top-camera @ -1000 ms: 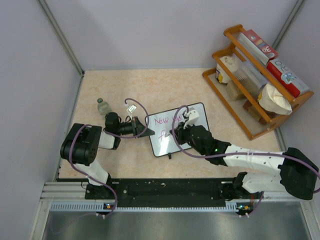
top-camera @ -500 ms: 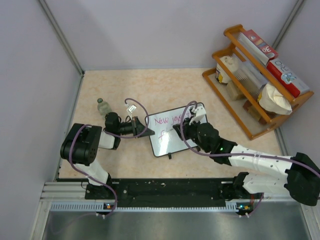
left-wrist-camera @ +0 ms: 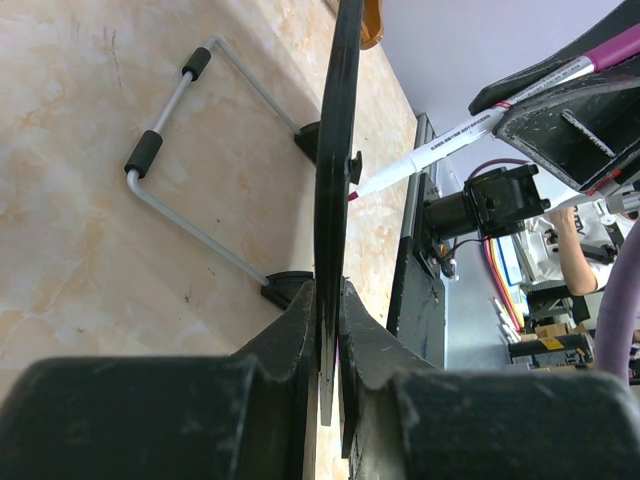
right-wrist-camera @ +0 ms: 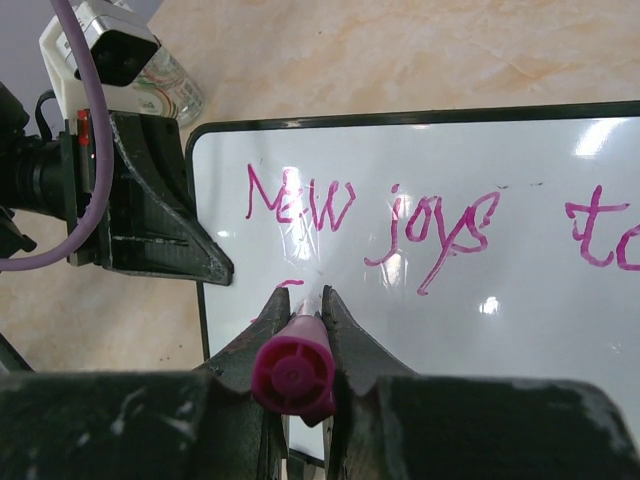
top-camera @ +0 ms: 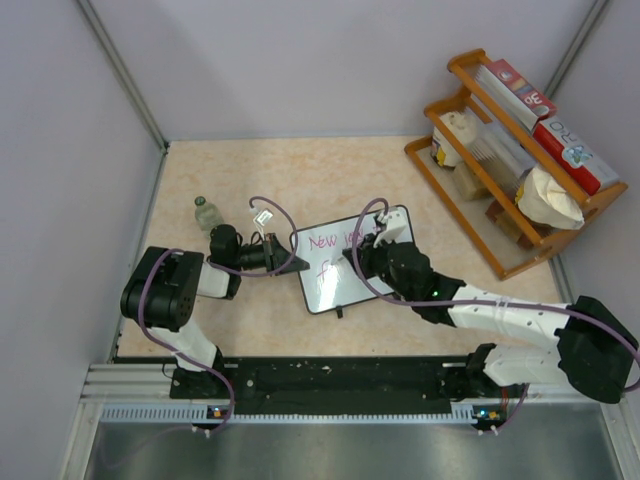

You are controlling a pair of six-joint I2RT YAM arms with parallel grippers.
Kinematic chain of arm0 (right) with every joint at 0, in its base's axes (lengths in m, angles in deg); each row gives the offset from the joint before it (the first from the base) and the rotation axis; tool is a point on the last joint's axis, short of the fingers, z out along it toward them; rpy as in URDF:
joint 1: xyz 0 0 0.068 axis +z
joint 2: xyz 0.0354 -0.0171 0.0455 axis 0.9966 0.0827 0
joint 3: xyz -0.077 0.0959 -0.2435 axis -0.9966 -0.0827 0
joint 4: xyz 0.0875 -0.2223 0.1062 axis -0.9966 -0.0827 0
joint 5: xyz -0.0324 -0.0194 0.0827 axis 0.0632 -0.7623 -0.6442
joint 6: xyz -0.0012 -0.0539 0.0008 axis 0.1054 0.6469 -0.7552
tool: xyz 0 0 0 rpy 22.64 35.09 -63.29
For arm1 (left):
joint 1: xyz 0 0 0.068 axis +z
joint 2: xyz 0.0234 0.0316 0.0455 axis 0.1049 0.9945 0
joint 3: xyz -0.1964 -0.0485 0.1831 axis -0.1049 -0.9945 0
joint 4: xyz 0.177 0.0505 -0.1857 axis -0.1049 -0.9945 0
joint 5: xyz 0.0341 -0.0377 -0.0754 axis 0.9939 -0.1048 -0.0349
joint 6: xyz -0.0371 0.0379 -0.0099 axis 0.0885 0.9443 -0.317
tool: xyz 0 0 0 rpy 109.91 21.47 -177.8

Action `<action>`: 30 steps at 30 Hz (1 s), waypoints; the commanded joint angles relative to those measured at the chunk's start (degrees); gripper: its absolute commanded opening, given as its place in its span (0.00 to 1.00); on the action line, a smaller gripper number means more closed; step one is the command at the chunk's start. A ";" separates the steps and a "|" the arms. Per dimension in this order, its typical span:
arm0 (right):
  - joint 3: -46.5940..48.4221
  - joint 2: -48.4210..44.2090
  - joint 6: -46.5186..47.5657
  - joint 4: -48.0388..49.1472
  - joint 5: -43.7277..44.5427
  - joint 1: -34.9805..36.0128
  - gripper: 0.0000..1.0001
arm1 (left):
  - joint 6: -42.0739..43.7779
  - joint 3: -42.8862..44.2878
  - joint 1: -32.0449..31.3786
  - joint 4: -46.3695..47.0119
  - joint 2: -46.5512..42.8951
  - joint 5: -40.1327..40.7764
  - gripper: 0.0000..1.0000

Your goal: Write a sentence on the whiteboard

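Note:
The whiteboard stands tilted on the table, black-framed, also in the right wrist view. The sentence in pink reads "New joys to", with a short stroke of a second line below; it shows faintly from above. My left gripper is shut on the whiteboard's left edge, seen edge-on between its fingers. My right gripper is shut on a pink marker, whose tip meets the board at the second line. The marker's white barrel shows in the left wrist view.
A small clear bottle stands left of the left gripper. A wooden rack with boxes and bags stands at the back right. The board's wire stand rests on the beige table behind it.
My right gripper swung right about half a second ago, then came back left to the start of the second line. The left gripper and the board stayed still.

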 commanded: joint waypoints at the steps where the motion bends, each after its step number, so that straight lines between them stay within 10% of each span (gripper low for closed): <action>1: 2.85 1.18 -0.63 2.78 0.16 -0.74 0.00 | -0.15 -0.10 0.18 1.49 -0.16 -0.63 0.00; 30: -1.46 -3.39 -0.55 0.23 1.39 -0.65 0.00 | -0.24 -0.10 0.18 1.40 0.02 -0.54 0.00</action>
